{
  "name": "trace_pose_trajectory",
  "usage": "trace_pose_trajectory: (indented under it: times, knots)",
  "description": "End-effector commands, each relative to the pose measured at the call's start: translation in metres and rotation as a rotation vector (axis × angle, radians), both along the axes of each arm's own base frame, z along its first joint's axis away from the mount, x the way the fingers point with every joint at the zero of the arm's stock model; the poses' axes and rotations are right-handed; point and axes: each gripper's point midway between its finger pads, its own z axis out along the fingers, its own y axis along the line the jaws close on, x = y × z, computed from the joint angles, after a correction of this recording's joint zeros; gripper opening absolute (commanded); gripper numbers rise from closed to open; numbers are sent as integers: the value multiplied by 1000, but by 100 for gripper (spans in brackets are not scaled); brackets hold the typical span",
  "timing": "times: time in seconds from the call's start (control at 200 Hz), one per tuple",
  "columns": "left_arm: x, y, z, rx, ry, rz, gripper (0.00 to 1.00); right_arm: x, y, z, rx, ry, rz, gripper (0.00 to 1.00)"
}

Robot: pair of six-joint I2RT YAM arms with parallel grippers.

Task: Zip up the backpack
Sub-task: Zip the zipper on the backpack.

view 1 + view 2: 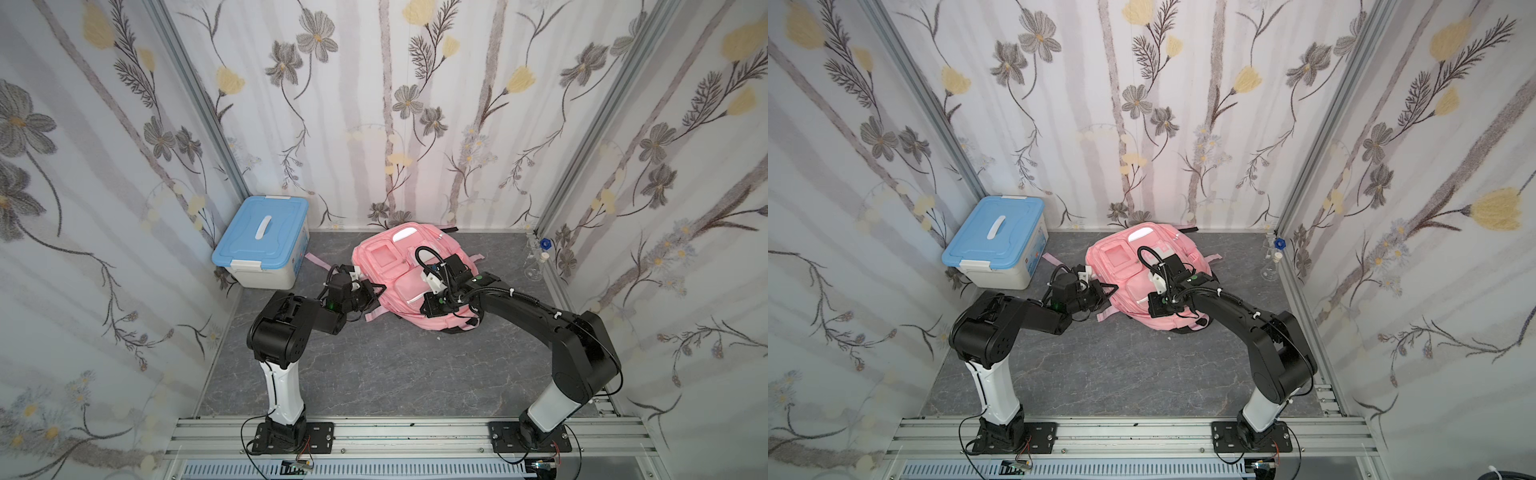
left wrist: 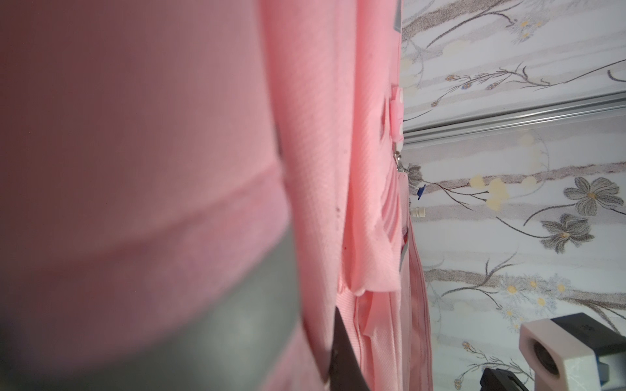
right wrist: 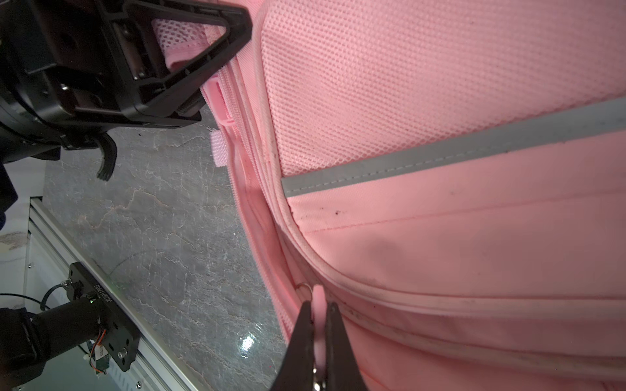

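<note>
Pink backpack [image 1: 405, 286] lying flat on the grey marbled surface [image 1: 374, 374], close to the back wall and between the two arms, well apart from the blue-lidded box [image 1: 262, 245] in the corner.

Left hand [image 1: 376, 291] is at the pack's side edge. Its jaws are drawn almost together and clamp a fold of pink mesh [image 3: 176, 44].

Right hand [image 3: 318, 306] has narrow jaws that pinch the pink zipper pull [image 3: 317, 294] at the curved rim of the pack.

Progress, as judged: both grips are set, one bracing the fabric and one on the pull. The run of the slider along the zipper track [image 3: 252, 216] is not yet done. In the left wrist view the fabric layers [image 2: 372, 270] part loosely, which suggests an unclosed stretch. How long that stretch is cannot be told.

Appearance: soft woven cloth, slack and creased, with a honeycomb mesh panel [image 3: 406, 67], a grey reflective strip [image 3: 440, 149] and pale piping marked by small dark specks. The limp body will probably buckle along the track unless it is held taut.
</note>
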Motion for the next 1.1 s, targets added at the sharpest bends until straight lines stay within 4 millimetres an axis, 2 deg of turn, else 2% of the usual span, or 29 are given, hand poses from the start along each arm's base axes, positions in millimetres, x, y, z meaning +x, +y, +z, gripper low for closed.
trace_pose_trajectory:
  times: [0.0,0.365,1.099]
  knots:
    - [-7,-8,17,10,-55,-29,0,3,13,12,30,-34,17,0]
    - [-14,-17,27,15,-54,-44,0,-5,36,7,10,-50,47,0]
    - [-17,-19,28,7,-40,-49,0,16,95,11,143,-122,47,0]
